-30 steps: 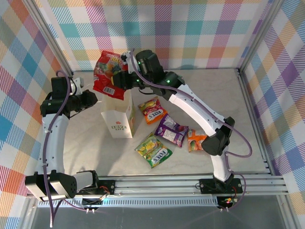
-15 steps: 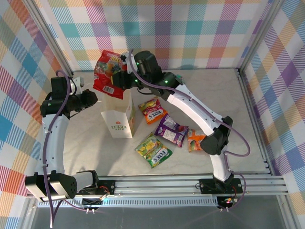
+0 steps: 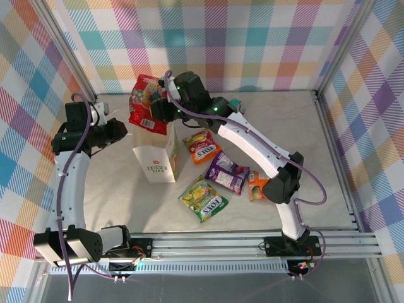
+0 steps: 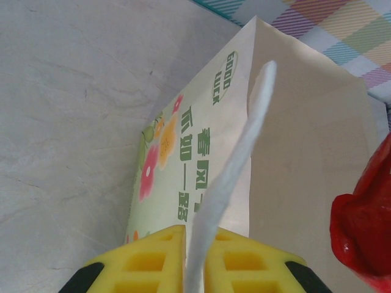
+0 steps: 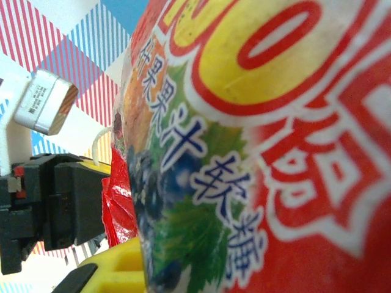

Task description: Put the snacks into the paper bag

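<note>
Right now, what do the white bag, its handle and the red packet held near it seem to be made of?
The bag looks like paper: matte white, crisp folded edges, printed art. The handle is probably soft woven cord or tape: dull white, fuzzy edges. The red packet seems thin plastic or foil film: glossy, crinkled, catching highlights.

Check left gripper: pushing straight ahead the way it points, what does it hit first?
Likely the paper bag, near the top rim that the pinched cord handle leads to; the red packet sits off to the right. Depth unclear.
</note>
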Tool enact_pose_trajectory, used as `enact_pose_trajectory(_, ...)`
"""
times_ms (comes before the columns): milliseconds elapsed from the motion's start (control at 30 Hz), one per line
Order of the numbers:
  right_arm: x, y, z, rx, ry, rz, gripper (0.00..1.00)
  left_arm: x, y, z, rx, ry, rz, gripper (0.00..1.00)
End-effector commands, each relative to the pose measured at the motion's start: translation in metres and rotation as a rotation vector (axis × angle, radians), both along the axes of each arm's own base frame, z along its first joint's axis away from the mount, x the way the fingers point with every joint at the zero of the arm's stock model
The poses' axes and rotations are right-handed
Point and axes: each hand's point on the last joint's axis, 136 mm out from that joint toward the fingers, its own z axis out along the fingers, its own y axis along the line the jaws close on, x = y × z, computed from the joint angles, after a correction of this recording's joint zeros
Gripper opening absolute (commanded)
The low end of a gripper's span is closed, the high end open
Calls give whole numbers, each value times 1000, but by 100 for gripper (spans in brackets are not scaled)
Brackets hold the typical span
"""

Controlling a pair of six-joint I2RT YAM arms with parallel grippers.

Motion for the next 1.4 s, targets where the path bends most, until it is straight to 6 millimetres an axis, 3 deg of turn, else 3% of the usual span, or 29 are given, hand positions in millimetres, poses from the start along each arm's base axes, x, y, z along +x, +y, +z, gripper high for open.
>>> enact_pose_trajectory(0,-7,0,35,55,-105,34,6,-2,4,-1,1,7,5,15)
enact_pose_trajectory(200,-9,-1,22,5,-106,56,6,-2,5,0,-2,6,6,15)
enact_pose_trajectory(533,-13,1,17,3,-119,85,6,-4,5,-1,-4,12,7,14)
enact_pose_trajectory(1067,-21,5,66,176,-123,97,6,-6,5,-2,-4,19,4,14)
enact_pose_trajectory(1200,-18,10,61,175,-114,99,6,-6,5,-4,-5,24,4,14)
enact_pose_trajectory(1367,-10,13,39,128,-96,79,6,-5,4,-5,-5,25,1,14)
